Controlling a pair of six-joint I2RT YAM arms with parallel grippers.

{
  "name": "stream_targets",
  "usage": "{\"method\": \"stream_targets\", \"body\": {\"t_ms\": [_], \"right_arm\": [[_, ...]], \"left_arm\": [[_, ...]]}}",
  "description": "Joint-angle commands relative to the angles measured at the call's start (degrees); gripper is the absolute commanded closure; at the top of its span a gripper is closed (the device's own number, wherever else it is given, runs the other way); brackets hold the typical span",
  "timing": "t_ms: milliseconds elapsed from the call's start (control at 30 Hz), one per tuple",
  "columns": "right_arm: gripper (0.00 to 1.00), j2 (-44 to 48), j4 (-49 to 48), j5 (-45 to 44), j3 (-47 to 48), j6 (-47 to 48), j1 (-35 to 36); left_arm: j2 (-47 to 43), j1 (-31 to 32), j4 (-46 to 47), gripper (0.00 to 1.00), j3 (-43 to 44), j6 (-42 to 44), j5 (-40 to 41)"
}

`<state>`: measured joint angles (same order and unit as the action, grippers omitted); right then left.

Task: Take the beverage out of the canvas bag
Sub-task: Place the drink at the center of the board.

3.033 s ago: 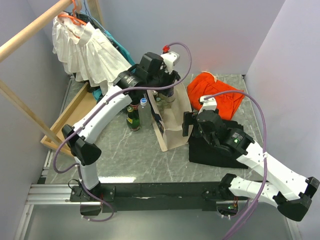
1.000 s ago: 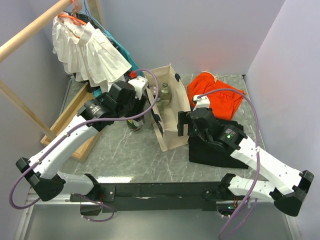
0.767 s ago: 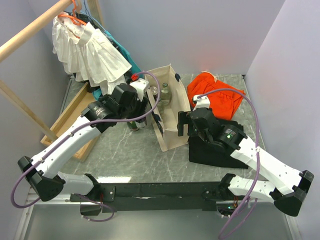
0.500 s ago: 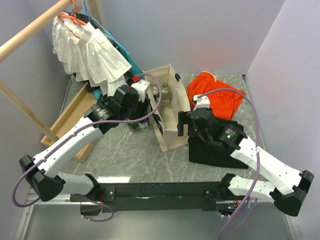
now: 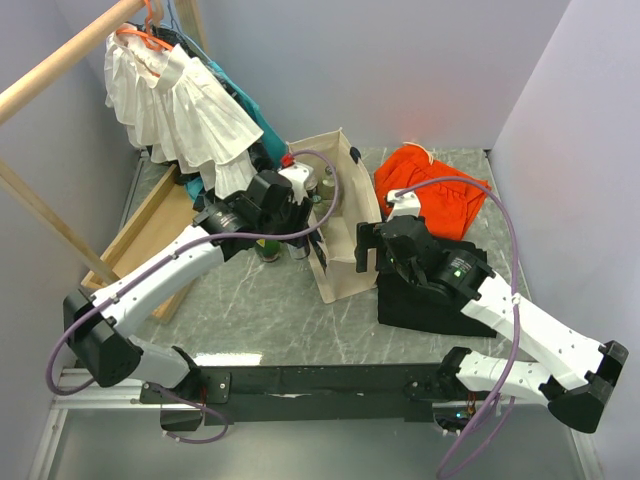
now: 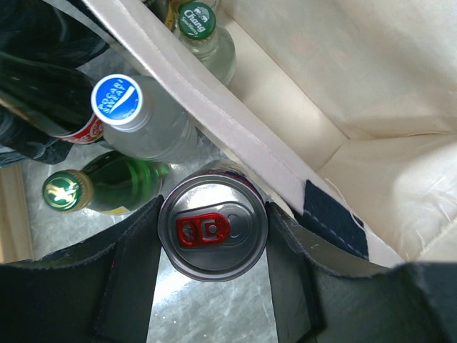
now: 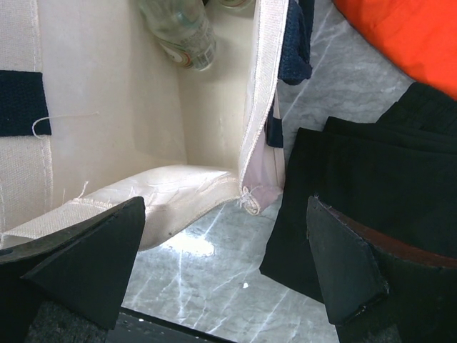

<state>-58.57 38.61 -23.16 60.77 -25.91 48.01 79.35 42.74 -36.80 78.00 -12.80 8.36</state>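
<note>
Pinching the round silver can with a red tab (image 6: 213, 230) by its hard, probably slippery sides, your left gripper (image 6: 213, 214) holds it just outside the boxy beige canvas bag (image 6: 214, 107); your right gripper (image 7: 225, 207) is spread.

Grey marbled bench (image 5: 270, 300). Standing on it: canvas bag (image 5: 345, 272) at centre, green bottle (image 6: 118, 187) and clear blue-capped bottle (image 6: 146, 128) just left. Lying on it: orange cloth (image 5: 430, 185) far right, folded black cloth (image 5: 405, 305) beside the bag, wooden frame (image 5: 140, 235) along the left edge.
</note>
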Motion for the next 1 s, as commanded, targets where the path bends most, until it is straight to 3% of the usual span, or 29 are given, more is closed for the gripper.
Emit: {"method": "stream_targets", "body": {"t_ms": [0, 967], "right_arm": [[0.00, 1.53, 0.06, -1.98, 0.05, -0.02, 0.24], [0.00, 0.82, -0.03, -1.98, -0.30, 0.25, 0.33]], "left_arm": [[0.54, 0.24, 6.47, 0.99, 0.05, -0.21, -0.63], [7.22, 0.24, 10.87, 0.99, -3.73, -0.38, 2.45]]}}
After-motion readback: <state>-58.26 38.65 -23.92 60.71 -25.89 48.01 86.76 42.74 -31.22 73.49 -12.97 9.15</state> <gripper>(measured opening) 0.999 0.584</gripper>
